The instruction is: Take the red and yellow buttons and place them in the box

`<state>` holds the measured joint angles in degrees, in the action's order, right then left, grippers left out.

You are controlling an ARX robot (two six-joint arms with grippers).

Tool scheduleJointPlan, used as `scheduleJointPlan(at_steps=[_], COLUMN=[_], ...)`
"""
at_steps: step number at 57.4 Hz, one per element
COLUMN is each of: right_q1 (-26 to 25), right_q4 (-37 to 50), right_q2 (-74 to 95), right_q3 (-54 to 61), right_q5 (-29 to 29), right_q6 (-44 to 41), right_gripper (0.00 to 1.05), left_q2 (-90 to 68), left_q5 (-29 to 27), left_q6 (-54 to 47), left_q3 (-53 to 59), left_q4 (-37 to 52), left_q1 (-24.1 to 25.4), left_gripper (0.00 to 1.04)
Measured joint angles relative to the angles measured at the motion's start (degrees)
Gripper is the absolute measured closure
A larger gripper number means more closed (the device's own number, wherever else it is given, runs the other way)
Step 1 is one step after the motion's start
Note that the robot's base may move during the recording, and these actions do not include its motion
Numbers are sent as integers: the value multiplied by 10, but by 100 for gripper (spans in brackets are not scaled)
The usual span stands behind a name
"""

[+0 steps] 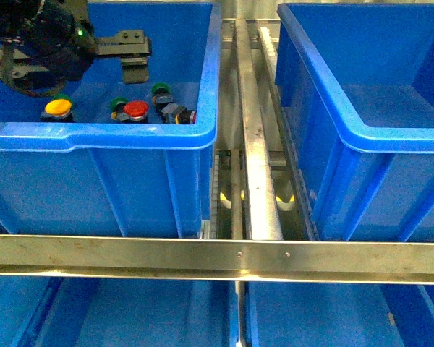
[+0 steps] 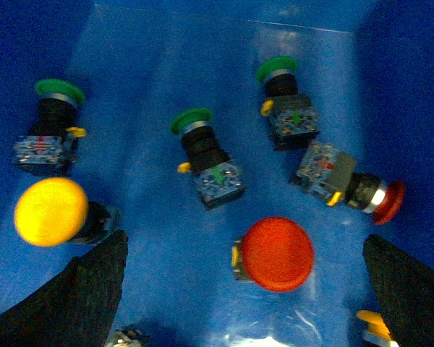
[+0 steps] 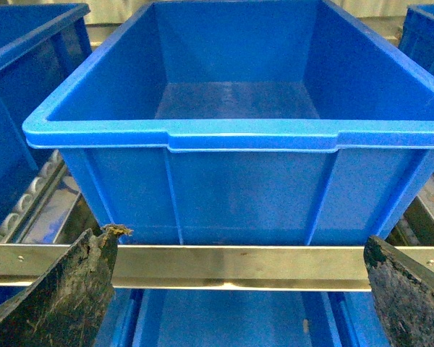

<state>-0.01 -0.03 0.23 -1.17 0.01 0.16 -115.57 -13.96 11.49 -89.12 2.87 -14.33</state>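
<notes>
The red button (image 2: 277, 254) stands cap-up on the floor of the left blue bin (image 1: 101, 136), between the spread fingers (image 2: 87, 289) of my left gripper (image 2: 246, 307), which is open and hangs above it. The yellow button (image 2: 50, 212) sits just outside one finger. In the front view the red button (image 1: 136, 109) and yellow button (image 1: 58, 107) lie near the bin's front wall, below my left gripper (image 1: 134, 56). My right gripper (image 3: 239, 300) is open and empty, facing the empty blue box (image 3: 239, 134).
Three green-capped switches (image 2: 192, 121) and a second red-capped switch lying on its side (image 2: 389, 201) share the bin. A metal rail (image 3: 239, 264) crosses in front of the box (image 1: 362, 137). A roller track (image 1: 253, 130) runs between the bins.
</notes>
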Motion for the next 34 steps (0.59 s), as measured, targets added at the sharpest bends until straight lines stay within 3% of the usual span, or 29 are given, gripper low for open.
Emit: scheduleJointPlan(at_steps=[34], right_q1=[0], right_q4=[0], right_q2=[0], right_q3=[0], right_q5=[0], right_q6=[0], right_gripper=[6], left_q2=[-102], left_q5=[-42], left_q6=[19], left_q3=[-130], left_q4=[-98], left_q1=[-22], left_gripper=[8])
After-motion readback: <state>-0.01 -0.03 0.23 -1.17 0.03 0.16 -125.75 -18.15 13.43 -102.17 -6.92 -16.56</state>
